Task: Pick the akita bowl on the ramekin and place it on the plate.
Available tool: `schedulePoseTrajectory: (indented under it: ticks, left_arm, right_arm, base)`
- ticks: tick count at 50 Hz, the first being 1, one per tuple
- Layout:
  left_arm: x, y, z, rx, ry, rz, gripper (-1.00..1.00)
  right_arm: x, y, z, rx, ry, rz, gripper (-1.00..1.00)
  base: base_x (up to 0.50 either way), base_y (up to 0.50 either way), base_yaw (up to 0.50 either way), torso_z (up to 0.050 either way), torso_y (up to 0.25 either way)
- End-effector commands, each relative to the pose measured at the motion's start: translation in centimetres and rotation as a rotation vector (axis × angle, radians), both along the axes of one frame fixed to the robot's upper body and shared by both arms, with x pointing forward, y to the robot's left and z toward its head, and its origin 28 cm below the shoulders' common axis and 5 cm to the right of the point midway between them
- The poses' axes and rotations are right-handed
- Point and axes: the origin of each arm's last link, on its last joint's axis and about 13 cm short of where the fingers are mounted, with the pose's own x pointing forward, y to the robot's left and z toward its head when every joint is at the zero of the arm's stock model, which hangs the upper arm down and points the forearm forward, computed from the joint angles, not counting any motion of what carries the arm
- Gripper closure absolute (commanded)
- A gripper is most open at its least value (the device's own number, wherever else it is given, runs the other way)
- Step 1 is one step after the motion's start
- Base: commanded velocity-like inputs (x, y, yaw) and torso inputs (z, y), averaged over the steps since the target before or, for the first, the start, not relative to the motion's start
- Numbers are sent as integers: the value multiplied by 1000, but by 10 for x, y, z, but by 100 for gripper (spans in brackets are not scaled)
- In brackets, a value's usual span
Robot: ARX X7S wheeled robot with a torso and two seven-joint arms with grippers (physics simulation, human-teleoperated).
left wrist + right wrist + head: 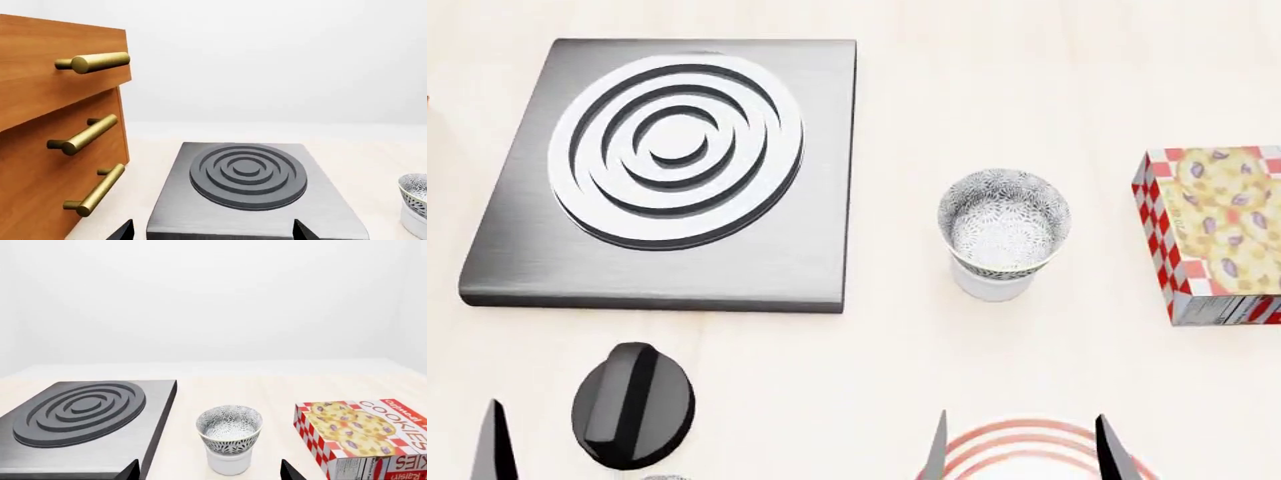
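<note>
The speckled akita bowl sits upright on the white ramekin in the middle of the counter. The right wrist view shows the same bowl stacked on the ramekin, just ahead of my right gripper, which is open and empty. In the head view that gripper hovers over the red-ringed plate at the near edge. My left gripper is open and empty, facing the stove burner; the bowl shows at that view's edge.
A grey stove burner slab lies to the left of the bowl, with a black knob in front of it. A cookie box lies to the bowl's right. Wooden drawers with brass handles stand at the far left.
</note>
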Motion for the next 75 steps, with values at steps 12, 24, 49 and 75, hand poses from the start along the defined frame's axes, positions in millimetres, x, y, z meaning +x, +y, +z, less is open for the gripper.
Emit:
schedulePoseTrajectory:
  ticks: [12,24,49,75]
  left_arm:
    - [1,-3,-3,11,30,-1,-100]
    - [2,-3,-4,15,41,-10,-100]
    - [4,-1,-5,10,39,1,-100]
    - [6,0,-6,7,47,7,-100]
  right_arm:
    - [0,-2,0,16,0,-3,-100]
    - [5,-7,32,-49,-83,82,-100]
    - [67,-53,111,-266,66,214,-100]
    - [134,-77,155,-535,381,256,-100]
  base:
    - [0,0,0,0,0]
    - [0,0,0,0,0]
    - [0,0,0,0,0]
    - [0,0,0,0,0]
